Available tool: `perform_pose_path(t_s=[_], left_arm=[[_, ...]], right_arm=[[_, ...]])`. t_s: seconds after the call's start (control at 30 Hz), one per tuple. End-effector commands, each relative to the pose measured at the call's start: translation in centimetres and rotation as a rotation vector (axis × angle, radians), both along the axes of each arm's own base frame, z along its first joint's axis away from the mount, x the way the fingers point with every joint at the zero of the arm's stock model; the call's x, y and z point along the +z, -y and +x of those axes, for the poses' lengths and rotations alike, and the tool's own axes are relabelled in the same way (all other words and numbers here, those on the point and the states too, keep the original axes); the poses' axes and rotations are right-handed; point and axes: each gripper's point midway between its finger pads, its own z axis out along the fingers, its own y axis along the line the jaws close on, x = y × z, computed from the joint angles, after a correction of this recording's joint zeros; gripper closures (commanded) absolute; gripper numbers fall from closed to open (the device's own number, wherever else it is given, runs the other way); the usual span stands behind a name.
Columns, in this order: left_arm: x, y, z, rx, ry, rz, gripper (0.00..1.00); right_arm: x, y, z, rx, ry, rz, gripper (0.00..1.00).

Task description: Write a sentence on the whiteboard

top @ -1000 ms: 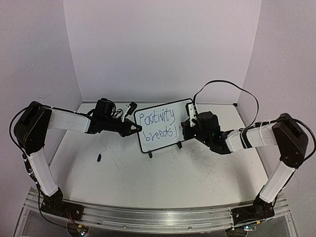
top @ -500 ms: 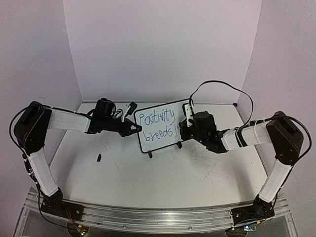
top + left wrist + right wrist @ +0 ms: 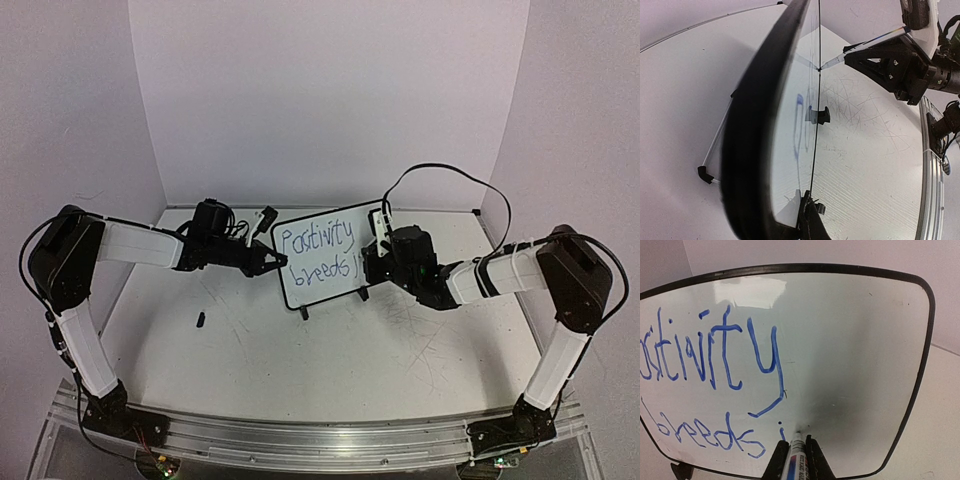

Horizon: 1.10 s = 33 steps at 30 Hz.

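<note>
Small black-framed whiteboard [image 3: 855, 340] stands mid white counter [image 3: 250, 350], left fingers [image 3: 262, 262] pinching its edge; right fingers [image 3: 812, 455] clamp a blue-ink marker [image 3: 796, 455], tip by the j of the blue handwritten sentence [image 3: 725, 360]; I'd press lightly, short strokes.

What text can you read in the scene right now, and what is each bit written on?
"Positivity": upper line of the blue sentence on the whiteboard.
"breeds": lower line, same board.
A dot over a short stroke after "breeds", beside the marker tip: a letter, perhaps "j" or "i".
Label on the marker barrel: print too small and blurred to read.
No other text is legible.
</note>
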Motion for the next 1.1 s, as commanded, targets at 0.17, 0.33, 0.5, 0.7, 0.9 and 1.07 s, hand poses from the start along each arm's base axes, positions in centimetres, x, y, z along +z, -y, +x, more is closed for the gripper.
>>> perform_pose_path(t_s=[0.17, 0.33, 0.5, 0.7, 0.9, 1.07], left_arm=[[-4.7, -4.7, 3.7, 0.203, 0.068, 0.253, 1.0], [-4.6, -4.7, 3.7, 0.202, 0.069, 0.254, 1.0], [-4.6, -4.7, 3.7, 0.203, 0.068, 0.253, 1.0], [-4.6, -4.7, 3.7, 0.201, 0.068, 0.255, 1.0], [-4.6, -4.8, 3.7, 0.202, 0.067, 0.256, 1.0], [-4.6, -4.7, 3.6, 0.197, 0.067, 0.254, 1.0]], right_arm=[[-0.9, 0.1, -0.2, -0.006, -0.017, 0.008, 1.0], [-1.3, 0.2, -0.3, -0.007, -0.027, 0.002, 1.0], [-1.6, 0.8, -0.3, -0.034, -0.027, -0.011, 1.0], [-1.3, 1.4, 0.1, -0.074, -0.016, -0.021, 1.0], [-0.7, 1.9, 0.6, -0.106, 0.005, -0.025, 1.0], [0.5, 1.6, 1.0, -0.106, 0.04, -0.009, 1.0]])
